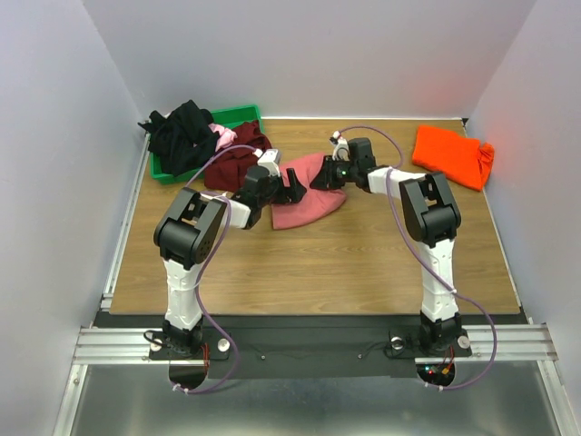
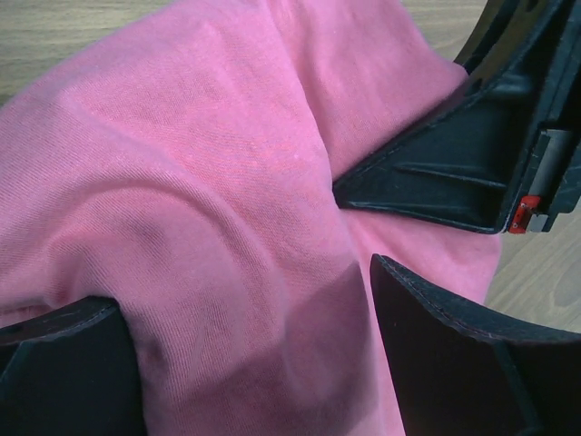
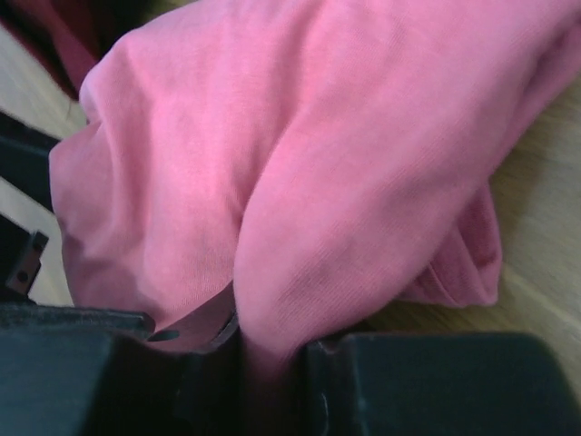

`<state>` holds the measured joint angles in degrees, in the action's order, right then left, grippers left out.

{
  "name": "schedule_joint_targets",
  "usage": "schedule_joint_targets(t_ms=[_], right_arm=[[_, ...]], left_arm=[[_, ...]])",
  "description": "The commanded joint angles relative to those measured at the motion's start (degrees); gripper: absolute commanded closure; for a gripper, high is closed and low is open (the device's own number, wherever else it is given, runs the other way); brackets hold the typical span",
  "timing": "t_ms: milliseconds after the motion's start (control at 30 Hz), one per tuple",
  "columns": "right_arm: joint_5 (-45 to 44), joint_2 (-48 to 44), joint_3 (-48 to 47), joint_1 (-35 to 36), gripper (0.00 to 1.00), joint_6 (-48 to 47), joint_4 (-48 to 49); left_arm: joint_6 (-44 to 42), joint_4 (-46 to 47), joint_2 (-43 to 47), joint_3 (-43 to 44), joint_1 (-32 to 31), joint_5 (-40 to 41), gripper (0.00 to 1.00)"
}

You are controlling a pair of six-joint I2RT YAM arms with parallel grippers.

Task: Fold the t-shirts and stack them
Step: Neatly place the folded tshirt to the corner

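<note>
The salmon-pink t-shirt (image 1: 309,202) lies bunched at the middle of the table. My right gripper (image 1: 323,177) is shut on a fold of it, and the cloth (image 3: 300,182) is pinched between the jaws (image 3: 269,363). My left gripper (image 1: 292,187) is open over the same shirt (image 2: 200,182), with its fingers (image 2: 454,354) wide apart and cloth bulging between them (image 2: 245,363). The right gripper's black body (image 2: 454,163) shows close by in the left wrist view. A bright orange t-shirt (image 1: 452,154) lies at the back right. Dark maroon (image 1: 238,156), black (image 1: 182,136) and light pink (image 1: 223,136) shirts are piled at the back left.
A green plastic bin (image 1: 241,116) stands at the back left, partly under the black and light pink shirts. The wooden table (image 1: 318,263) has white walls on three sides. A metal rail runs along its left edge (image 1: 123,245).
</note>
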<state>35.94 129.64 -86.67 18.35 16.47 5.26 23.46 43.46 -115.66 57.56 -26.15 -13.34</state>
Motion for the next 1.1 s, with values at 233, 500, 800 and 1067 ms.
schedule_joint_targets(t_ms=[233, 500, 800, 1067], right_arm=[[-8.2, -6.5, 1.3, -1.5, 1.0, 0.8, -5.1], [-12.4, -10.6, -2.7, -7.7, 1.0, -2.2, -12.1], [-16.9, -11.6, -9.2, -15.4, 1.0, -4.6, -17.7], [-19.2, -8.7, -19.4, -20.5, 1.0, -5.6, -19.7]], left_arm=[[-0.8, -0.2, 14.6, -8.2, 1.4, -1.4, 0.04], [-1.5, -0.7, 20.5, -12.7, 3.4, -1.7, 0.04], [-2.0, -0.7, 20.3, -14.1, 5.1, -1.7, 0.04], [-2.3, -0.7, 19.3, -14.8, 6.6, -1.7, 0.04]])
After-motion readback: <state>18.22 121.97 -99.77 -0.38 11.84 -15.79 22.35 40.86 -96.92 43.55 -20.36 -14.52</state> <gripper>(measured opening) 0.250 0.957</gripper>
